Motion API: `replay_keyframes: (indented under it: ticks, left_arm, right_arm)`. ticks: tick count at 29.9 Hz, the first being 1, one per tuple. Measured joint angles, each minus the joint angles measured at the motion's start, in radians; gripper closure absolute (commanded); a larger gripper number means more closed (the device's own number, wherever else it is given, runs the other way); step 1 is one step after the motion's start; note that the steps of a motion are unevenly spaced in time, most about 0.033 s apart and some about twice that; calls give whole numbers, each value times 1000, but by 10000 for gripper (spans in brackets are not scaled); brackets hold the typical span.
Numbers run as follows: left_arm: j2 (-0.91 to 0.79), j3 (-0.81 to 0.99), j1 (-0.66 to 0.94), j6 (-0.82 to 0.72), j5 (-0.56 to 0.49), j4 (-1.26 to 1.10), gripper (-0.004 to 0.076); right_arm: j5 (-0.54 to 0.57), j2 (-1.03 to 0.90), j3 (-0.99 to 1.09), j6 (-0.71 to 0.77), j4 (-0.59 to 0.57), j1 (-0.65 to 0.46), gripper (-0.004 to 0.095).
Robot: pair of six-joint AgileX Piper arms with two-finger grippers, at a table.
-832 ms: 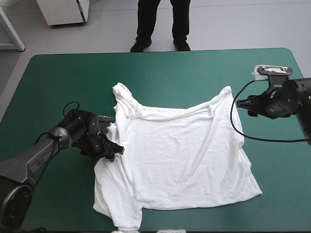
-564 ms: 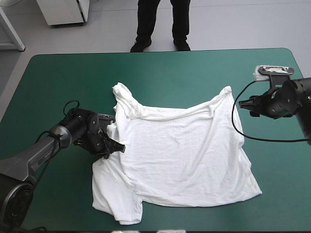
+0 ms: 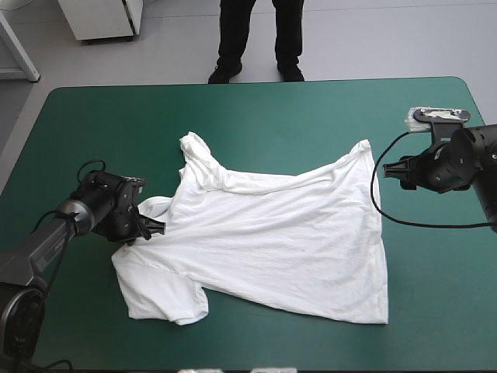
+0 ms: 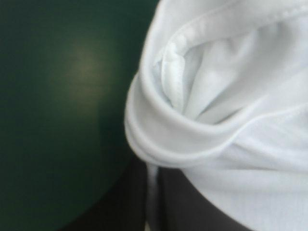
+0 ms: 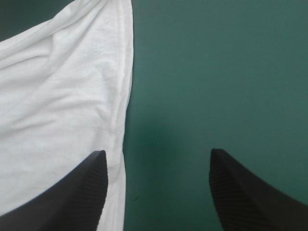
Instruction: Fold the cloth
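The white T-shirt (image 3: 272,241) lies spread and wrinkled across the middle of the teal-green table, pulled out toward the left. My left gripper (image 3: 152,228) is shut on a bunched fold at the shirt's left edge. In the left wrist view the T-shirt (image 4: 216,110) is a rolled hem that fills the space over the left gripper (image 4: 154,202). My right gripper (image 3: 387,166) stands open beside the shirt's far right corner and holds nothing. The right wrist view shows the right gripper (image 5: 156,152) over bare cover, with the T-shirt (image 5: 57,96) edge by one finger.
Bare teal-green cover (image 3: 93,140) surrounds the shirt on all sides, widest toward the far edge and the left. A sleeve (image 3: 194,151) sticks up toward the far edge.
My left gripper has moved left with the shirt's edge in it. The shirt's left part and near right corner slid left and stretched flatter. The right arm has stayed in place.
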Motion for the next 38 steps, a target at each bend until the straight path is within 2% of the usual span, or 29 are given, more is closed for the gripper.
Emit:
replay_keyframes:
  ticks: [9,19,28,31,37,38]
  left_arm:
    - [84,-241,166,44,-30,120,734]
    - [371,-656,259,127,34,134,734]
    - [556,-914,304,133,36,125,731]
    - [570,-930,304,150,28,97,643]
    - [570,-947,304,238,51,14,263]
    - [570,-951,304,247,71,8,227]
  right_arm:
    - [0,0,0,0,0,0,332]
    - [0,0,0,0,3,0,332]
    - [-29,0,0,0,21,0,332]
    - [-34,0,0,0,25,0,332]
    - [-34,0,0,0,27,0,332]
    - [-34,0,0,0,31,0,332]
